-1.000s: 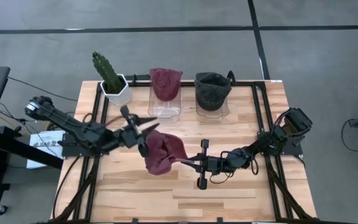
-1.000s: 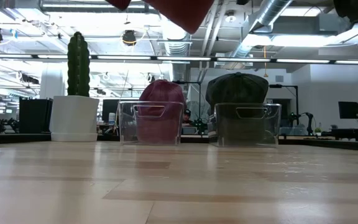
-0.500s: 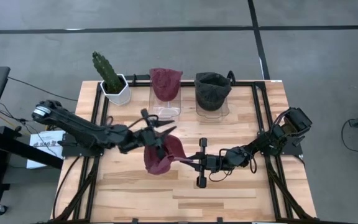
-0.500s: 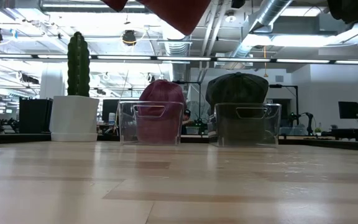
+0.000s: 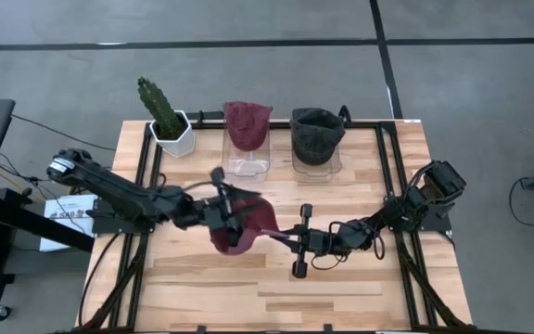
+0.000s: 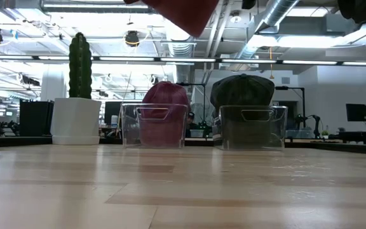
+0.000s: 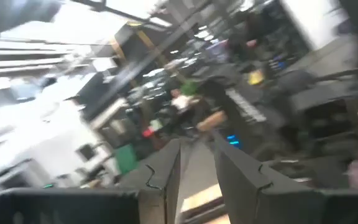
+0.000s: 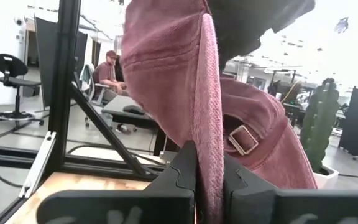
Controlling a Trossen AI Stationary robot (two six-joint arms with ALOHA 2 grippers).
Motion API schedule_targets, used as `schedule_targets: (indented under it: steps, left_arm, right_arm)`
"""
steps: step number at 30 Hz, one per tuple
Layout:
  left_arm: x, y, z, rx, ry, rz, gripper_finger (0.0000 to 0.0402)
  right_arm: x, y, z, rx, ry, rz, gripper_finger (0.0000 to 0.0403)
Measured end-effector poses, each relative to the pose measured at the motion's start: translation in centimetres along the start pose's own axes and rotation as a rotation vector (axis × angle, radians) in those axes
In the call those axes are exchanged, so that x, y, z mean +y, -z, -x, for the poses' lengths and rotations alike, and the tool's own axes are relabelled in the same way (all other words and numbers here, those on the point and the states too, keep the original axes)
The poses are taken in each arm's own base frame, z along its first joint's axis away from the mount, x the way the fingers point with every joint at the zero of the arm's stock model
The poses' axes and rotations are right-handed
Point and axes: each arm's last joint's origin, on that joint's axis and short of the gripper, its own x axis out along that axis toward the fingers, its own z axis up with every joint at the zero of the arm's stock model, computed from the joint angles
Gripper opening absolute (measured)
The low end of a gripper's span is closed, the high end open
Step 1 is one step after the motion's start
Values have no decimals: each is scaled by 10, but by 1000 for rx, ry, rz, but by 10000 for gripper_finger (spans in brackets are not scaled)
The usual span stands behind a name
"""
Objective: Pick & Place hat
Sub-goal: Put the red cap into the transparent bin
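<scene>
Grey concrete floor surrounds the wooden table (image 5: pixel 276 288), and I hang over its middle with both arms reaching in.

Farthest left at the back stands a cactus (image 5: pixel 160 107) in its white pot (image 5: pixel 174 137), well clear of my work; I take it for decoration, or something to steer around. Next along the back edge is a clear bin (image 5: pixel 247 158) with a maroon cap (image 5: pixel 247 122) propped in it, and just beside that a second clear bin (image 5: pixel 317 160) holding a dark cap (image 5: pixel 316 133). Sorted by colour like that, I judge the left bin is where my load belongs.

My left gripper (image 5: pixel 222 206) has its arm stretched from the table's left side to the near edge of the maroon hat (image 5: pixel 242 225). From above I cannot tell whether its fingers grip the cloth or only sit against it; its own camera shows the two fingers (image 7: pixel 163 171) with a narrow gap and nothing I can make out between them.

That hat hangs above the table's middle, off the wood, as the level view shows it up at the top edge. My right gripper (image 5: pixel 284 237) carries it: fingers pressed together on a fold of the fabric near the strap buckle (image 8: pixel 242 139), seen plainly in my wrist camera. I hold it by one thin edge so the crown droops open, which I reckon lets my left claw take the opposite side and steady it for the bin.
</scene>
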Motion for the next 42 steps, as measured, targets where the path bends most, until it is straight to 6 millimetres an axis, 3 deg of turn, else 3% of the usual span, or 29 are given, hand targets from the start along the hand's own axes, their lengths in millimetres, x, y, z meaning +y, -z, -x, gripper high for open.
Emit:
schedule_targets:
  steps: [9, 14, 18, 26, 33, 38, 42]
  left_arm:
    - [42, -16, 21, 75, -202, -54, 97]
    - [64, -22, 36, 141, -308, -11, 97]
    - [70, -24, 48, 210, -299, 7, 97]
    - [66, -22, 73, 245, -114, 168, 97]
    - [43, -17, 73, 139, 314, 310, 97]
    - [35, -12, 65, 160, 319, 297, 97]
    - [35, -13, 60, 143, 287, 361, 97]
  right_arm:
    - [3, -3, 2, -24, -22, 23, 3]
    - [6, -7, 3, -85, -115, -11, 3]
    - [11, -22, 9, -163, -237, -79, 3]
    - [12, -55, 24, -305, -602, -300, 3]
    - [-19, -73, 18, -470, -494, -365, 4]
    - [-45, -70, 6, -524, -419, -386, 4]
    - [-58, -67, 1, -547, -457, -382, 4]
